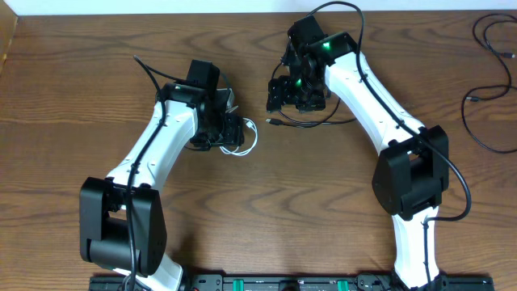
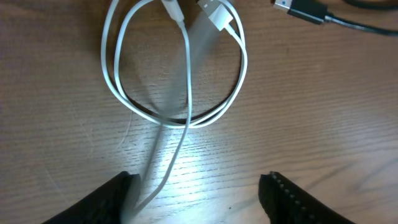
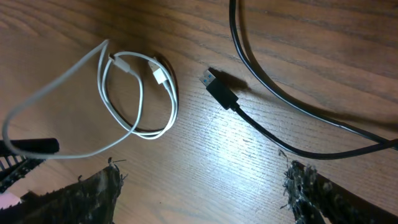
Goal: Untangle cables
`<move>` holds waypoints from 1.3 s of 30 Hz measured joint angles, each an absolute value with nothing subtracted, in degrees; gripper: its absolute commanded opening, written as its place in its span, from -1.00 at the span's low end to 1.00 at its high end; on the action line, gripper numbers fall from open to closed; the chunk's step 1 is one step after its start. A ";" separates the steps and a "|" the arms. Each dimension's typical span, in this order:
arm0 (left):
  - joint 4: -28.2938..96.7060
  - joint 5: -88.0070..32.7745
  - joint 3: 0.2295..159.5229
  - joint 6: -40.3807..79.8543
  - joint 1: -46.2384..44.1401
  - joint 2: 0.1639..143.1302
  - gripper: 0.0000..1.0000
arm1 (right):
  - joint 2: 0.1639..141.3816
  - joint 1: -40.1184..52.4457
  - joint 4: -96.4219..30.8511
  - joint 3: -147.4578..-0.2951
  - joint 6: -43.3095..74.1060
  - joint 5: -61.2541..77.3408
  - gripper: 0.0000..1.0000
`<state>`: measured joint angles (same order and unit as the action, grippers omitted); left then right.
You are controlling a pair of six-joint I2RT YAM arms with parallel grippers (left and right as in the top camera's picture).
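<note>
From overhead, the left gripper (image 1: 230, 129) is hovering low over the white cable (image 1: 249, 139), which is lying coiled near the middle of the table (image 1: 266, 210). The right gripper (image 1: 295, 95) is hanging just beyond it, above a black cable (image 1: 279, 123) whose plug is pointing toward the coil, and more black cables (image 1: 468, 98) are lying well apart at the far right edge. In the left wrist view, the left jaws are standing wide apart and clamping nothing, though a loose strand of the white cable (image 2: 187, 74) is running close past one finger (image 2: 118, 199); whether it is touching, I cannot tell. In the right wrist view, the right jaws are likewise gaping wide and empty above the plug (image 3: 219, 90), with the white cable (image 3: 149, 133) lying beside it, apart. What is worrying me is that strand: if it is catching on the finger when the arm lifts, it could drag the coil onto the black cable and knot them together again.
</note>
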<state>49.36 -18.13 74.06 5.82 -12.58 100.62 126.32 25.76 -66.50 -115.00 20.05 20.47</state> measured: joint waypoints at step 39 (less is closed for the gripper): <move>52.47 -16.16 80.29 6.68 -1.65 79.85 0.85 | 126.41 35.90 -49.60 -104.22 29.21 11.35 0.54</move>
<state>52.47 -16.16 80.29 6.68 -1.65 79.85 126.41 35.90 -49.60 -104.22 29.21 11.35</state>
